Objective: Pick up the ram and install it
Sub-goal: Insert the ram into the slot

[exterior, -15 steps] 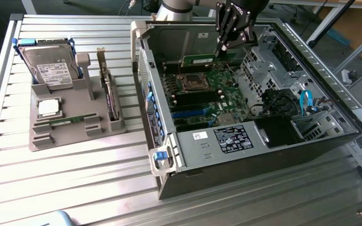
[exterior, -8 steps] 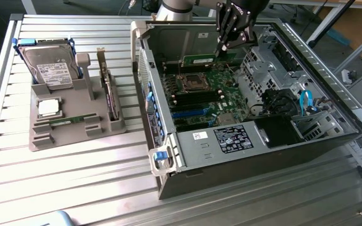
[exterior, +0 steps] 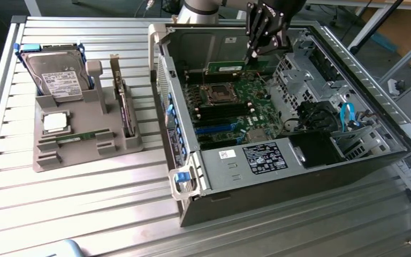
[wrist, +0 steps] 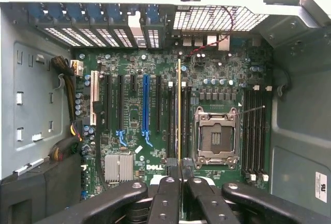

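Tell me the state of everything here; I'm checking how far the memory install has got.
gripper: shut on the ram.
ram: held over the motherboard.
second ram stick: lying in the grey holder.
computer case: on its side, open.
processor socket: empty.
processor chip: lying in the holder.
hard drive: propped in the holder.
expansion card: upright in the holder.

Slatted metal table (exterior: 84, 214). On it, at the exterior view's right: open computer case (exterior: 284, 198), motherboard (exterior: 243, 110) inside with processor socket (exterior: 216, 94), blue cable (exterior: 348, 115). At the exterior view's left: grey holder (exterior: 84, 154) carries hard drive (exterior: 58, 77) at far end, silver processor chip (exterior: 54, 122), upright dark expansion card (exterior: 123, 107).
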Robot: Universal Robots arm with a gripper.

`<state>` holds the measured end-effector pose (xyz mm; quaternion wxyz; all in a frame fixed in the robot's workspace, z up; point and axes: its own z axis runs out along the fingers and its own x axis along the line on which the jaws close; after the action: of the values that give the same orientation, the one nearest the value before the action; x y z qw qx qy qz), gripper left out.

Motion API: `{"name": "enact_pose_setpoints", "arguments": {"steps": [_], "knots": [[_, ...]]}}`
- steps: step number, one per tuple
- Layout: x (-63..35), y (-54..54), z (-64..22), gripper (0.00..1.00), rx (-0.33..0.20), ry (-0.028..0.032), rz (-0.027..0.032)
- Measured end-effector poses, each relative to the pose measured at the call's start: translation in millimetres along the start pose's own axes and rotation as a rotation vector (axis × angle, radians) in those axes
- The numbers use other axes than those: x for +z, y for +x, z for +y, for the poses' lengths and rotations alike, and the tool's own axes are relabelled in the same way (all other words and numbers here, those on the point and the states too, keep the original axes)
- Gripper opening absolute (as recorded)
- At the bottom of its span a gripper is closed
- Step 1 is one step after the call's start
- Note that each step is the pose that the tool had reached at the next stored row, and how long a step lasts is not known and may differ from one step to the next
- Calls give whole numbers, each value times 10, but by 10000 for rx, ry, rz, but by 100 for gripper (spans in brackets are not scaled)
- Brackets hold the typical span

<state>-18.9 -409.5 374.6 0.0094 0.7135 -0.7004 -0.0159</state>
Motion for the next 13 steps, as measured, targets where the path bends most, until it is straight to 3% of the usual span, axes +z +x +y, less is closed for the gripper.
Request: {"name": "enact_pose_setpoints", "arguments": {"steps": [8,13], "knots": [[-3,2,-92,12,0,-3,1],[-4,2,-95,12,0,-4,1]]}}
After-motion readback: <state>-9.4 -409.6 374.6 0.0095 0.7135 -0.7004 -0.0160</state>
